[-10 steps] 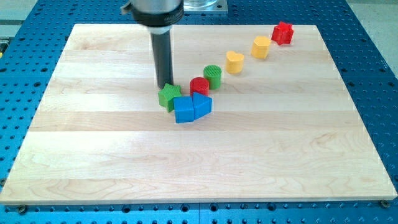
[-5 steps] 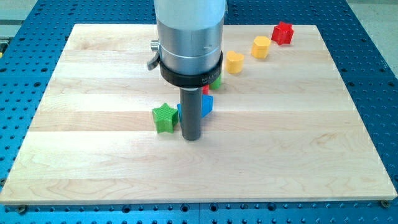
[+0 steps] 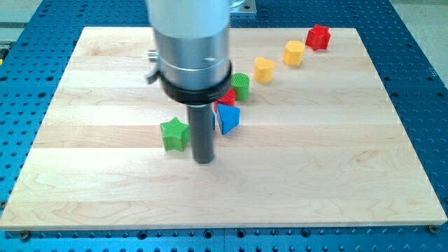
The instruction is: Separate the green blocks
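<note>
A green star block lies left of the board's middle. My tip rests on the board just to the star's right and slightly below it, close beside it. A green cylinder block stands up and to the right, partly behind the arm. Between them a red block and a blue triangular block show beside the rod. The rod may hide another blue block.
A yellow heart-shaped block, a yellow block and a red block run in a diagonal line toward the view's top right. The wooden board lies on a blue perforated table.
My tip has gone from above the star to its lower right. The green star has slid toward the view's left and bottom, away from the blue and red blocks.
</note>
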